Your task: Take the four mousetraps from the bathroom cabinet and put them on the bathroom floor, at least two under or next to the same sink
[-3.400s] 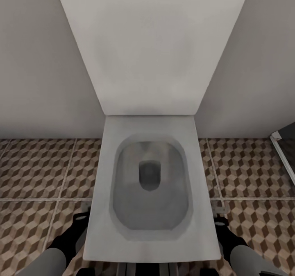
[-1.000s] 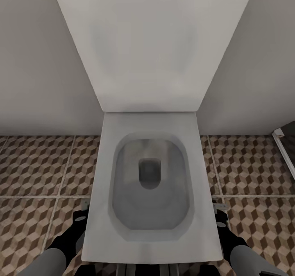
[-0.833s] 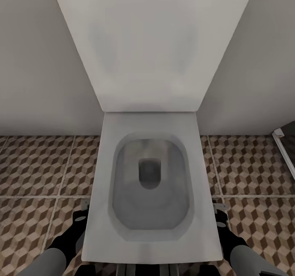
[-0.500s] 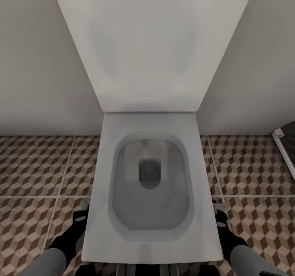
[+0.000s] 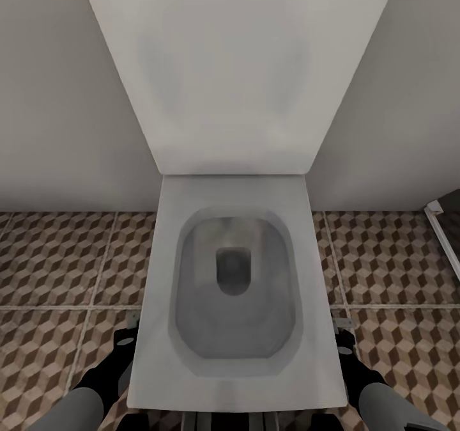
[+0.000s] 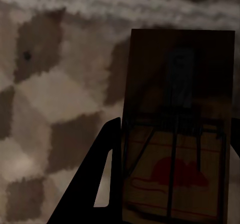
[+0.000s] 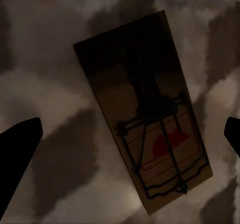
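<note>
Looking down from the head view, the left gripper (image 5: 124, 344) and right gripper (image 5: 344, 344) hang low on either side of the toilet (image 5: 156, 277), close to the bathroom floor (image 5: 57, 258). From the left wrist, the fingers sit against both long edges of a mousetrap (image 6: 177, 109), apparently clenched on it; best set it flat before letting go. From the right wrist, the fingers are spread and released, and a second mousetrap (image 7: 145, 109) lies on the tile between them; lifting straight up would avoid nudging it.
</note>
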Controlling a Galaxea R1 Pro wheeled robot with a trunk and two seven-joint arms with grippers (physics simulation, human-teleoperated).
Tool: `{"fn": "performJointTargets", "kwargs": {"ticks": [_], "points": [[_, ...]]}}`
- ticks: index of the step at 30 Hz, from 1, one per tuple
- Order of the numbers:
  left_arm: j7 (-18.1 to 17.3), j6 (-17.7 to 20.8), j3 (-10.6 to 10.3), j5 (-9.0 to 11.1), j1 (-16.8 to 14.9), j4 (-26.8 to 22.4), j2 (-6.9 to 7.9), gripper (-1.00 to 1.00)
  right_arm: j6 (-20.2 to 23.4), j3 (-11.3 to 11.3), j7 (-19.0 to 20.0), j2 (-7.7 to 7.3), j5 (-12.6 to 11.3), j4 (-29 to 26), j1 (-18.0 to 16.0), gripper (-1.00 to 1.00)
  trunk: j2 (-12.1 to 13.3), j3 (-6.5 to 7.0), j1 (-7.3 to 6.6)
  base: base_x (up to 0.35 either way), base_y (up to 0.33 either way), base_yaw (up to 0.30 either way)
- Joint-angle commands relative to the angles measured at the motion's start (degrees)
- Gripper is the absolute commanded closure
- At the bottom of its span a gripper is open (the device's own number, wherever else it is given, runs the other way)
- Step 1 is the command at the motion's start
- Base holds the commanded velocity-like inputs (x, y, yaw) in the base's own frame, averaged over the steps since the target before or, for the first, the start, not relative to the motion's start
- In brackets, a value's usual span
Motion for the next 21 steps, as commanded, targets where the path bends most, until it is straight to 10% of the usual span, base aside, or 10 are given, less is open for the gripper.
{"fn": "performJointTargets", "kwargs": {"ticks": [1,21], "points": [[0.7,0.4,-0.8,1.4,0.0,0.4,0.06,1.0,-0.2,-0.4,0.1,0.04,0.5,0.1,0.0,-1.0,0.0,-0.03,0.01,0.0,0.0,0.0],[0.9,0.8,-0.8,1.5,0.0,0.6,0.14,1.0,-0.2,-0.4,0.1,0.04,0.5,0.1,0.0,-1.0,0.0,-0.03,0.01,0.0,0.0,0.0]]}}
